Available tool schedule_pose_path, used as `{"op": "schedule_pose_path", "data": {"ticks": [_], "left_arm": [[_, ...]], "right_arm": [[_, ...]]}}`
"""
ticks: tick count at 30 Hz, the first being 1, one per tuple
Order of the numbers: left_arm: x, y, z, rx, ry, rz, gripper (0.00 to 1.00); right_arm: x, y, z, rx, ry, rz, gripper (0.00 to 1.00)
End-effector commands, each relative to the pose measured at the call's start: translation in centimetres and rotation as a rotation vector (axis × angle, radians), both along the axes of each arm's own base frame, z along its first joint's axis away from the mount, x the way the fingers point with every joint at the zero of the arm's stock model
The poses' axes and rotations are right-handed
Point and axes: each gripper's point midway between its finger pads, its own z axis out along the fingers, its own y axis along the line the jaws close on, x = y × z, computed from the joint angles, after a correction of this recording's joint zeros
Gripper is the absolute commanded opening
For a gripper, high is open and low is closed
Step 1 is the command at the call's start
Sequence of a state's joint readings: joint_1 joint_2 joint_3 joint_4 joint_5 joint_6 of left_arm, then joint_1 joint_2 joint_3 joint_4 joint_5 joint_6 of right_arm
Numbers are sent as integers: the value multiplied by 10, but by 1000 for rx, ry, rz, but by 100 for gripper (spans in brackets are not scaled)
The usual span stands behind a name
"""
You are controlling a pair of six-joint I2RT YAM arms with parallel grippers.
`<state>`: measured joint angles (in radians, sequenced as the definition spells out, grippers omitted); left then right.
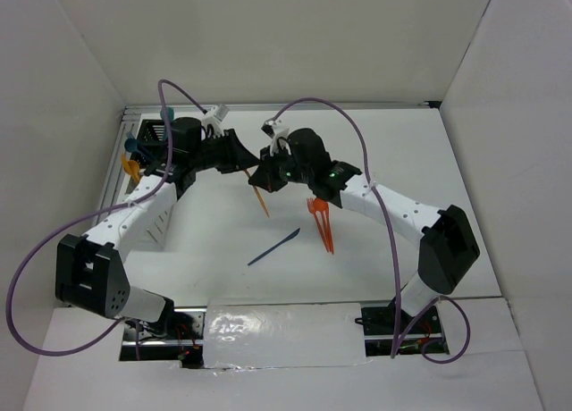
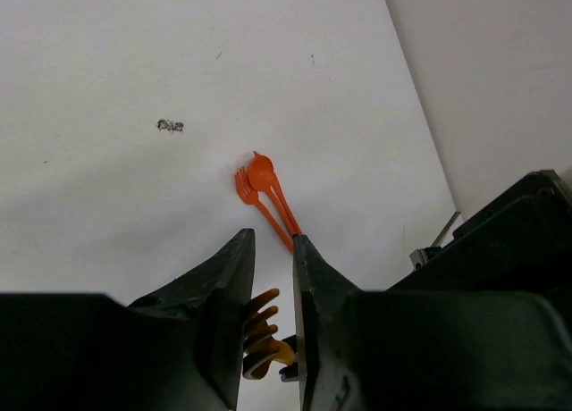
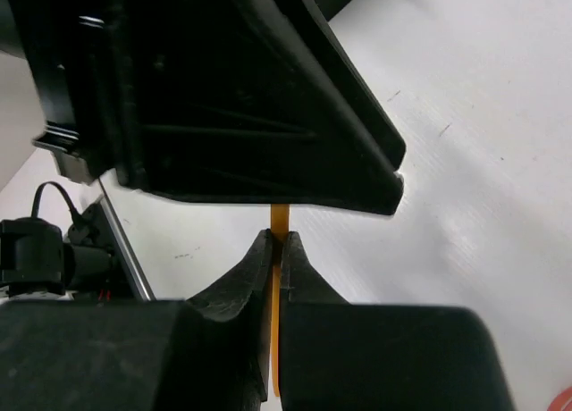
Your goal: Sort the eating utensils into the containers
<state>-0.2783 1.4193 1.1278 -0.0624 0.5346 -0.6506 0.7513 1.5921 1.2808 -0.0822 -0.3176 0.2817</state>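
**Right gripper (image 3: 275, 237) clamped on slim orange utensil (image 3: 280, 219)**

Black fingers pressed together on a thin, strip-like orange handle, seen edge-on and upright from the right wrist; kind of utensil not discernible. Directly beyond, filling the upper frame: black body of left gripper (image 2: 273, 237). Fingers there parted by a narrow gap, curved orange prongs (image 2: 261, 326) showing deep between them; contact not discernible.

From above: both grippers nose to nose over the middle of the white table (image 1: 402, 161), held utensil slanting down from them toward the near side. Flat on the table to its right, orange fork (image 2: 244, 190) and orange spoon (image 2: 261, 171), heads side by side, handles converging. Nearer the arm bases, alone, dark blue knife (image 1: 274, 247), lying diagonally.

At the far left edge, black slotted bin (image 1: 159, 139) and white slotted bin (image 1: 156, 222). Sticking up there: teal utensil end (image 1: 166, 113), dark blue utensil end (image 1: 134, 146), orange utensil end (image 1: 131, 168); which bin, not discernible.
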Motion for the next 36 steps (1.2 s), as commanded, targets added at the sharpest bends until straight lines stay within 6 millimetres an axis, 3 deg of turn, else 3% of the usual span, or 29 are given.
{"op": "schedule_pose_path", "data": {"ticks": [1,3,4,6,8,9,11,12,13,14,15,16,17,18,19,20,21,24,31,36], "left_arm": [[11,-3,28,10,-122,17,34],[1,2,26,10,-124,30,27],[5,4,36,-2,-185,42,23],[-2,12,36,3,-201,59,21],[-2,21,41,9,-231,74,17],[0,30,46,11,-244,97,17],[9,58,50,27,-258,160,17],[4,56,61,29,-283,145,18],[9,72,66,39,-305,179,17],[19,102,67,69,-310,246,17],[19,118,81,84,-342,281,17],[14,112,88,89,-359,258,18],[20,159,91,140,-368,361,18],[16,177,109,175,-420,409,18],[12,191,118,227,-458,450,19],[14,213,111,345,-459,506,19],[11,224,128,396,-517,533,20],[5,273,135,572,-568,672,20],[11,313,121,696,-554,749,21],[10,344,107,725,-496,856,20]], "right_arm": [[9,7,34,45,-69,-33,0],[10,7,27,28,-55,-43,0],[13,7,32,34,-62,-58,0],[14,5,30,23,-47,-75,2],[15,6,38,38,-32,-85,10],[17,4,41,37,-27,-92,18],[16,0,54,51,-6,-94,56],[16,-2,58,54,3,-101,77],[15,-9,62,54,20,-106,96],[10,-12,72,66,17,-107,100],[10,-16,80,74,17,-115,100],[14,-28,81,70,31,-143,100],[12,-39,95,90,20,-153,100],[19,-55,95,87,26,-192,100],[20,-68,112,110,-10,-232,100],[24,-81,102,86,4,-272,100],[27,-92,102,84,-6,-305,100],[49,-147,87,37,-18,-484,100],[68,-189,50,-81,-21,-722,100],[74,-204,21,-141,7,-787,100]]}}
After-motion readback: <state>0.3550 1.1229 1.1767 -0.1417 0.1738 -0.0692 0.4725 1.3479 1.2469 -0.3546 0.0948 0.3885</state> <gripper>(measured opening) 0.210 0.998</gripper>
